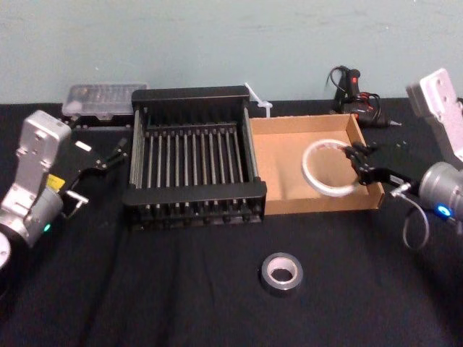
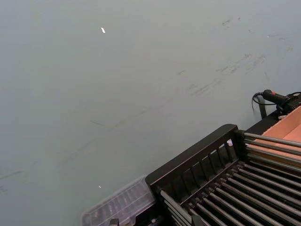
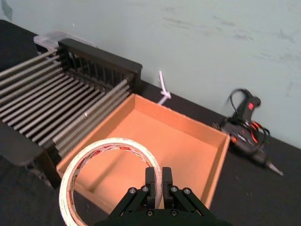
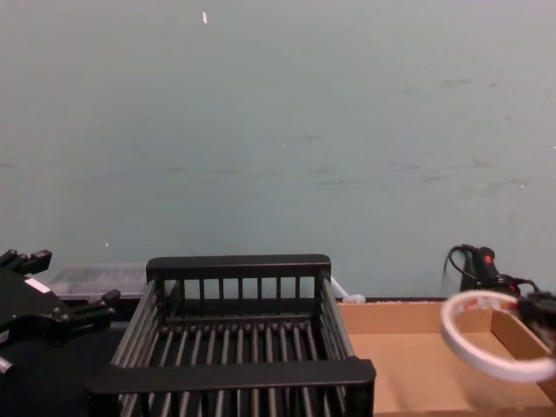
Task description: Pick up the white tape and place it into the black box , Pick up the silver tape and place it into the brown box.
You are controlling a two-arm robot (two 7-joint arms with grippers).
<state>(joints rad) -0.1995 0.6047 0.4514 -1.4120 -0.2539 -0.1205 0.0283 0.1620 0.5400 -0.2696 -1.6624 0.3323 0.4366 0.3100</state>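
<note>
Black counter (image 1: 145,289): the right pincer (image 1: 354,160) grips the white tape (image 1: 306,168) over the brown box (image 1: 311,204), three o'clock of the black box (image 1: 195,194). A slip here would likely drop it wrongly. Left pincer (image 1: 108,155) sits open at nine o'clock.

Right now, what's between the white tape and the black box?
Just the brown box's bare floor and left wall, beside the black box, in the head view. The right gripper holds the white tape above it.
</note>
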